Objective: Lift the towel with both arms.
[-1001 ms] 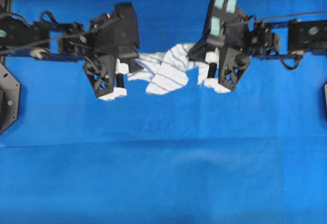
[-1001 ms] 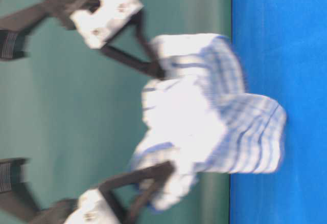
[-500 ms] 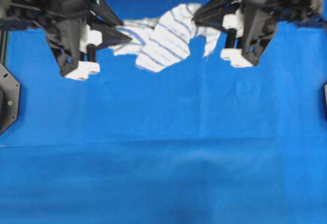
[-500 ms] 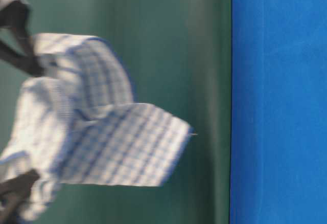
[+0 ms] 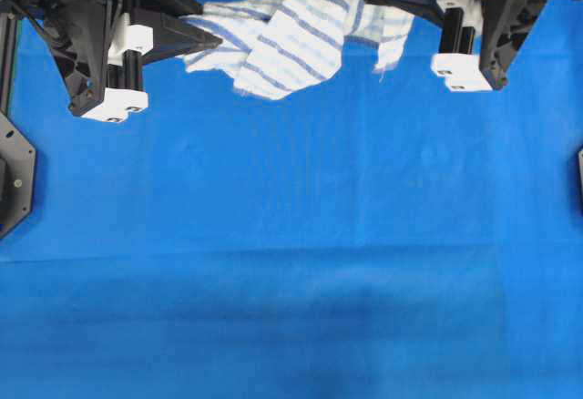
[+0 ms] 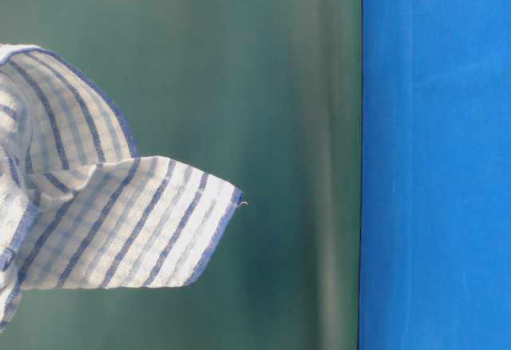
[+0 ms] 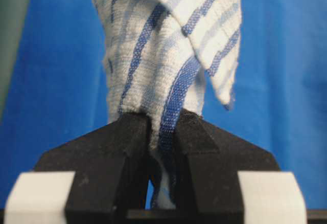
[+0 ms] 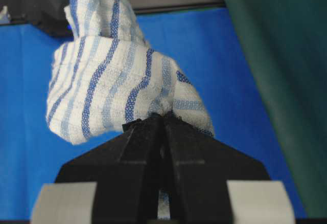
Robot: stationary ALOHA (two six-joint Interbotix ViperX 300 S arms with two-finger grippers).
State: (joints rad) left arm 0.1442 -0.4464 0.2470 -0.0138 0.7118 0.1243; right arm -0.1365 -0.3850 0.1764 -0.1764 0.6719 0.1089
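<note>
The towel (image 7: 168, 65) hangs off the blue tablecloth (image 5: 291, 262), pinched at one end by the left gripper (image 7: 162, 127) and at the other by the right gripper (image 8: 162, 121). Both bites look shallow; a corner could slip. Overhead, the arms are cropped and the sag's depth is probably unreadable.

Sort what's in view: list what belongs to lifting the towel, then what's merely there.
Part of the job:
towel, hanging off the table
left gripper, shut on the towel
right gripper, shut on the towel

Merely there:
blue tablecloth
green backdrop
</note>
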